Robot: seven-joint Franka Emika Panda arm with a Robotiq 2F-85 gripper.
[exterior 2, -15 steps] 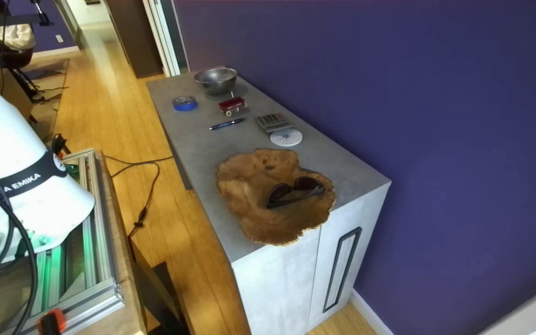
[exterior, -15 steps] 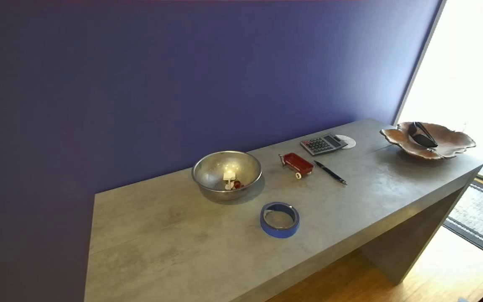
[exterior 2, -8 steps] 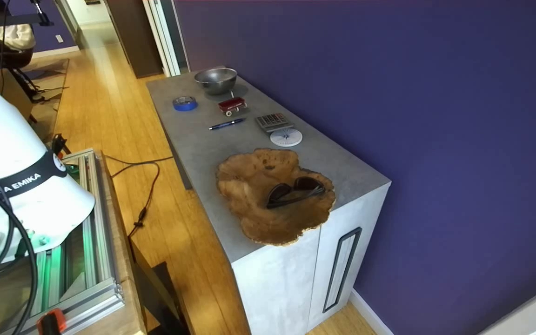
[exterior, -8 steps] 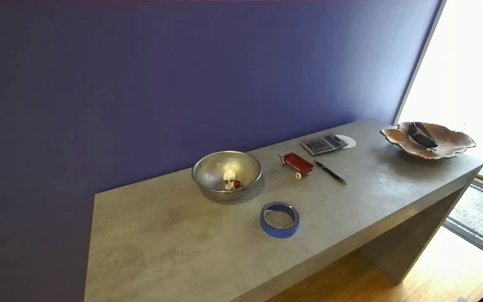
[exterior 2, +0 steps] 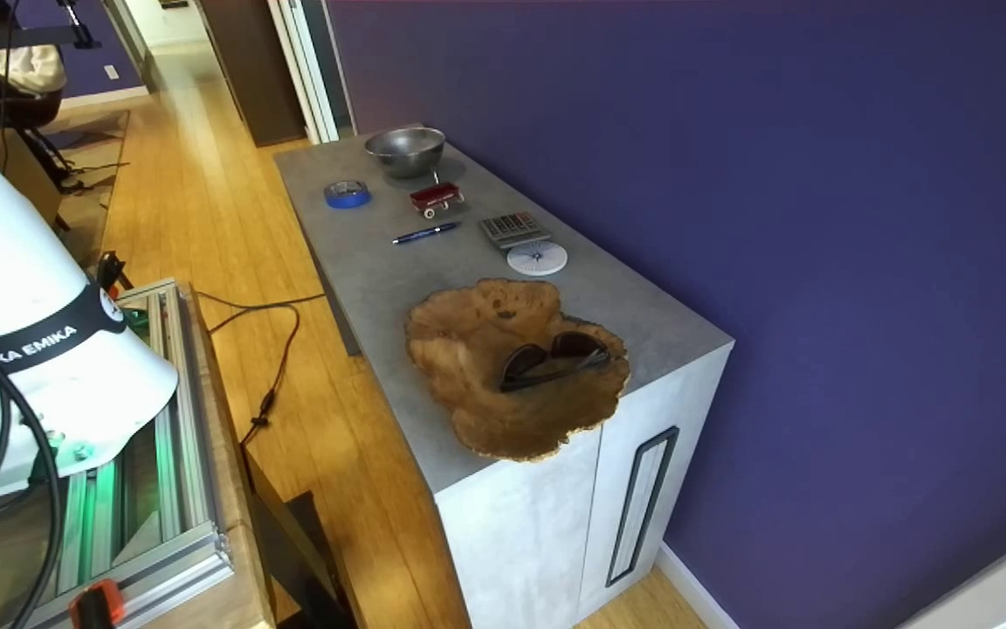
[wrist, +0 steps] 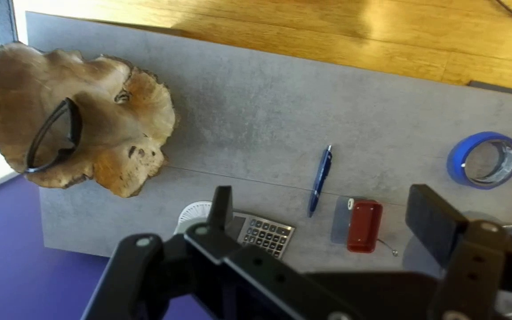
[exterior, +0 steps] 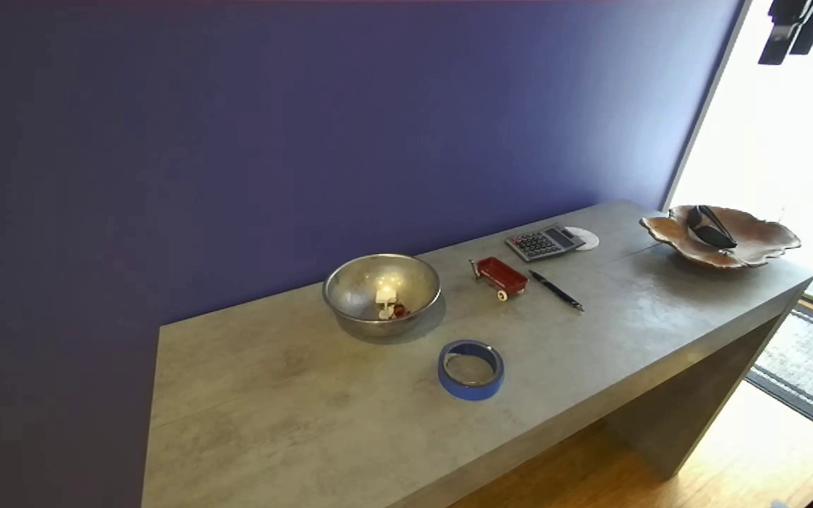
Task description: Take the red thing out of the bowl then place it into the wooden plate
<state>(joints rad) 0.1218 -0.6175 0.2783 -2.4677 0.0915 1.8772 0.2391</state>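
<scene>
Gripper (wrist: 322, 198) spread wide, empty, well above table (wrist: 247, 111); red thing (exterior: 399, 310) is in bowl (exterior: 353, 283), below & past one finger (wrist: 434, 222). Likely step: reach. Best centre over bowl, stay clear of rim, pinch lightly, lift b4 heading to wooden plate (wrist: 105, 115) past opp. finger (wrist: 220, 206).

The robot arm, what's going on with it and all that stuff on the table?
The robot arm is meant to move the little red thing from the metal bowl to the wooden plate. Right now it holds nothing: its open gripper hangs in the air, touching nothing on the table. The red thing is in the bowl, too small to tell what it is. The plate has sunglasses in it, and a red toy wagon stands near the bowl.
</scene>
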